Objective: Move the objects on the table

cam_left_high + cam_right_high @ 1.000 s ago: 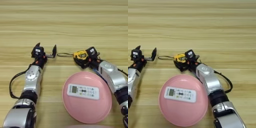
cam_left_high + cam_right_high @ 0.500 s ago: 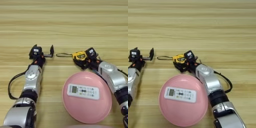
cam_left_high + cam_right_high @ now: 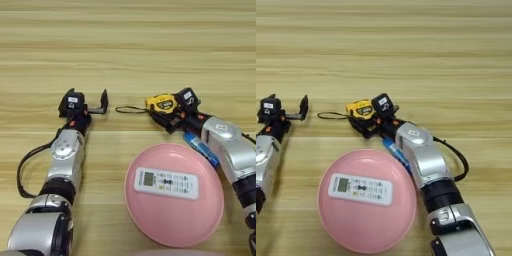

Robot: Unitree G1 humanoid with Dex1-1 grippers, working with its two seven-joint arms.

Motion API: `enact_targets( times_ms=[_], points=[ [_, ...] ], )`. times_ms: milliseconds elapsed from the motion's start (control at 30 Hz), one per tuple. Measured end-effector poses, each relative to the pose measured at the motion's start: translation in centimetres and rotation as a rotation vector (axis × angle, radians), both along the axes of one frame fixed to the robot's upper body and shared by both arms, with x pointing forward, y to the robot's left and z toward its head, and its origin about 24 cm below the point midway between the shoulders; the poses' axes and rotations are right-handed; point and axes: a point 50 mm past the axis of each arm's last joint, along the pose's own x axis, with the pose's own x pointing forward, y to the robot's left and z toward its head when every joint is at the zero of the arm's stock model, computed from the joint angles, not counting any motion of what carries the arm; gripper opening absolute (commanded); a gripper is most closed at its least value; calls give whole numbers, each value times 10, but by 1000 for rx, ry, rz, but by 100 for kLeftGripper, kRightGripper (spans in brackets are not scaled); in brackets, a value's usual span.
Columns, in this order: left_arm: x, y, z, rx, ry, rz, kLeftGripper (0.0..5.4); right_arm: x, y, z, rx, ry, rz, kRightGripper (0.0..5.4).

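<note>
Yellow tape (image 3: 161, 103) sat on the table (image 3: 130, 45) above the plate (image 3: 210, 220), your right gripper (image 3: 172, 112) clamped on it; the remote (image 3: 166, 182) lay in the plate. Your left gripper (image 3: 90, 102) stood apart beside the strap (image 3: 131, 108), which could have snagged it and tugged the tape loose.

blue object (image 3: 201, 148): mostly in view, between plate and right arm | identity unclear
</note>
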Motion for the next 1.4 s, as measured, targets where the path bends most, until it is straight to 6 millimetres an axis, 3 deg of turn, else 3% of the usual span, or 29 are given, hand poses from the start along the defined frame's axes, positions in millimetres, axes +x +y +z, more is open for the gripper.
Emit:
enact_targets(
  times_ms=[267, 667, 1200, 1400],
  points=[
    [1, -1, 2, 0, -5, -2, 540, -5, -13, 30, 74, -89, 81, 471],
    [2, -1, 2, -1, -6, -8, 540, -36, -34, 58, 114, -201, 316, 471],
    [2, -1, 2, 0, -2, -17, 540, -81, -53, 64, 120, -173, 697, 470],
    [2, -1, 1, 0, 1, -18, 540, -88, -48, 52, 46, -84, 833, 470]
  ],
)
